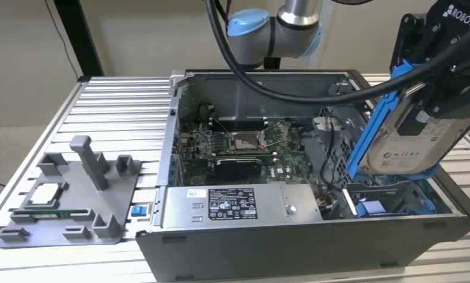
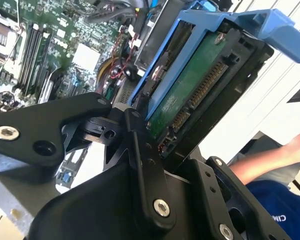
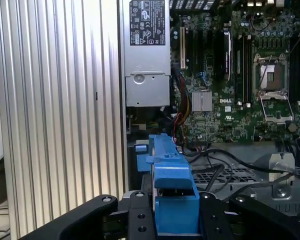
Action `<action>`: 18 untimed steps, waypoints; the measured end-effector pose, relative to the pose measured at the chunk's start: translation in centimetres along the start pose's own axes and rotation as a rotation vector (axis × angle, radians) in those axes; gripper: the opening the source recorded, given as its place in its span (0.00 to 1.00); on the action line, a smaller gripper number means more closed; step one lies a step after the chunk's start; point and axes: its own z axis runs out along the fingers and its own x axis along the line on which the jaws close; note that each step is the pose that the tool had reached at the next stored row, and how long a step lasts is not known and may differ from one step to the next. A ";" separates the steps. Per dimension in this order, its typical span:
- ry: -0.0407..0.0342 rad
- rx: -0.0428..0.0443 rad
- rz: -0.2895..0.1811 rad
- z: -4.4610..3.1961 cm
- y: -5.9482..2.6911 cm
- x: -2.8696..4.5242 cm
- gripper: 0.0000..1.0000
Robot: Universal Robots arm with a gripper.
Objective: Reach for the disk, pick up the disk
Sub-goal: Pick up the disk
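exterior view looks down across the open computer case [image 1: 314,236]; both wrist views sit close above its motherboard [image 3: 230,75].

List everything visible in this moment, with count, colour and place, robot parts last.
disk: one, silver-grey with blue rails, lifted above the case's drive bay, tilted, held by the gripper
computer case: one, dark grey, open, on the table
motherboard: one, green, inside the case
power supply: one, silver, along the case's front wall
fixture tray: one, grey, at the exterior view's left
processor chip: one, silver, on the tray
table: one, ribbed aluminium
person's arm: one, beside the table
gripper: one, black, shut on the disk
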 end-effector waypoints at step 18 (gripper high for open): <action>0.0001 0.0000 0.000 1.47 -1.31 -0.05 0.00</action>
